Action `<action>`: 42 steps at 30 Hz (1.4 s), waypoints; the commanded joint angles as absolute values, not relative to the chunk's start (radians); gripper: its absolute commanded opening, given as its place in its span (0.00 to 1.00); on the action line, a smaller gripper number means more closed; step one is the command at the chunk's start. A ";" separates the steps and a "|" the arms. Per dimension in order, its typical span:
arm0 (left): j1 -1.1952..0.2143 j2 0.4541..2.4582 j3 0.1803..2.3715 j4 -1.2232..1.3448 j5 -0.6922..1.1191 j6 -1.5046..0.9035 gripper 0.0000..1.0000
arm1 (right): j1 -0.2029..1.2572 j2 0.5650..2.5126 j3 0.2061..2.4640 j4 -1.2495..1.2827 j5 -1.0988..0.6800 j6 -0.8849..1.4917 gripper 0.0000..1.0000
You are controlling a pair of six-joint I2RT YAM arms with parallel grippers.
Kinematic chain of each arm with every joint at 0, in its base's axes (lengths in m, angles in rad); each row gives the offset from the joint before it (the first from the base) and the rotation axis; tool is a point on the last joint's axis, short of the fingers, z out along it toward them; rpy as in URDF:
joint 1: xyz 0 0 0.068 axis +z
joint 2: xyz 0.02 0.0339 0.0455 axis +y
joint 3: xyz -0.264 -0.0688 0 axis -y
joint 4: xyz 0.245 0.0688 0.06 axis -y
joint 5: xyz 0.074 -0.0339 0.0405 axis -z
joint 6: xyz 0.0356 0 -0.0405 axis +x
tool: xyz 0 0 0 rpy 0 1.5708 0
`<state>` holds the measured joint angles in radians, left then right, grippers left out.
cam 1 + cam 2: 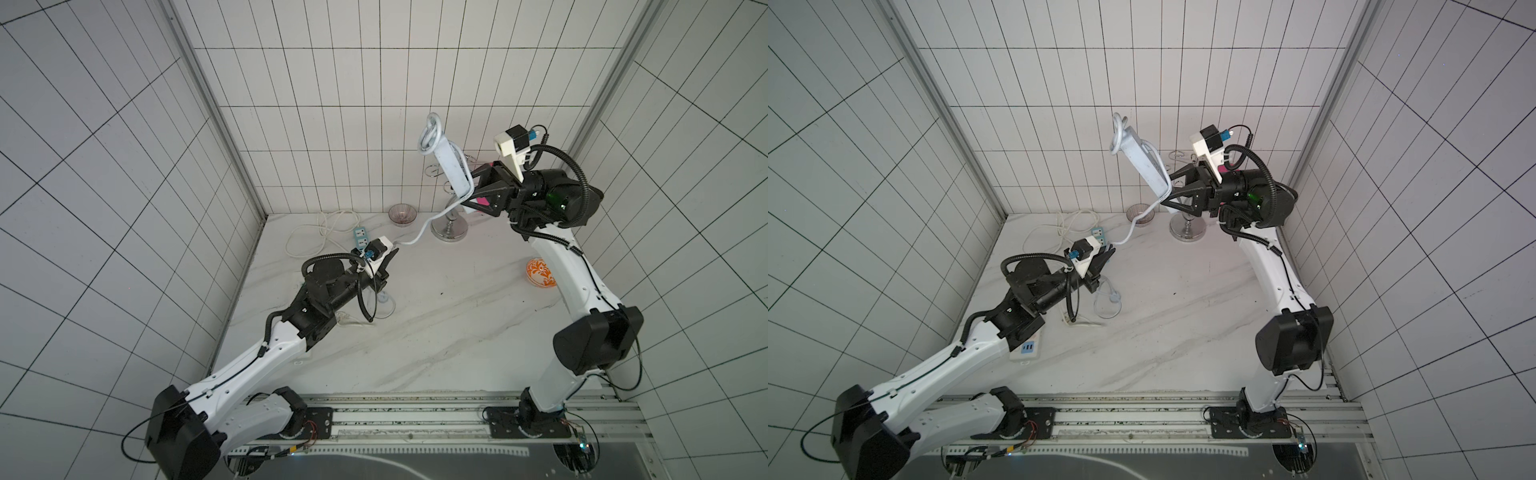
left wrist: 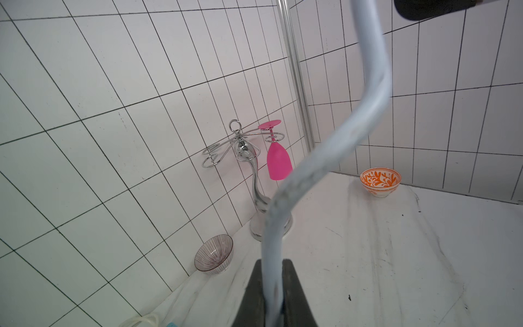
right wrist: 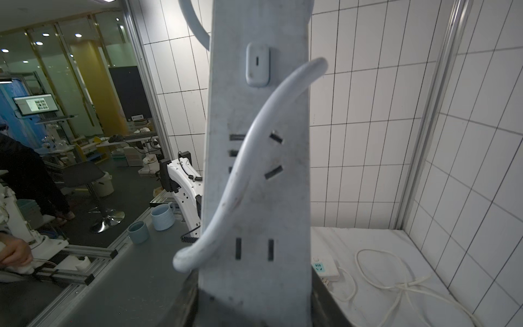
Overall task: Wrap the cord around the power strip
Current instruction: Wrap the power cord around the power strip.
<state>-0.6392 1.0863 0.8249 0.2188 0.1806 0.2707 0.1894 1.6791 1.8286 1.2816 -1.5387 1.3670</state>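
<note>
Winding under way, first turns laid. The power strip is held aloft and tilted, one end clenched in the right pincer. The cord crosses the strip's socket face in one slanting turn, and both top views show a small loop at the strip's far end. From the gripped end the cord drops to the left pincer, which is clenched on it well above the worktop. Spare cord appears to lie looped below that arm.

Next move, as judged: carry the cord up behind the strip for another turn. This calls for steady tension and slack fed from the worktop.

Containers:
- Striped glass bowl, by the back wall — empty.
- Orange-patterned bowl, near the side wall — nothing seen inside.
- Pink goblet, hung upside down on the chrome rack — holds nothing.
</note>
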 commanded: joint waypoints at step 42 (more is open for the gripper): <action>-0.308 1.609 1.788 -0.488 0.068 0.580 0.00 | 0.599 1.445 1.191 1.320 -1.666 1.279 0.00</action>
<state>-0.3443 1.5822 1.7229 -0.3630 0.2722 0.5137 0.5602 1.4475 1.2579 1.0302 -1.4986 1.1271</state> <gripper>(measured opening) 0.076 0.450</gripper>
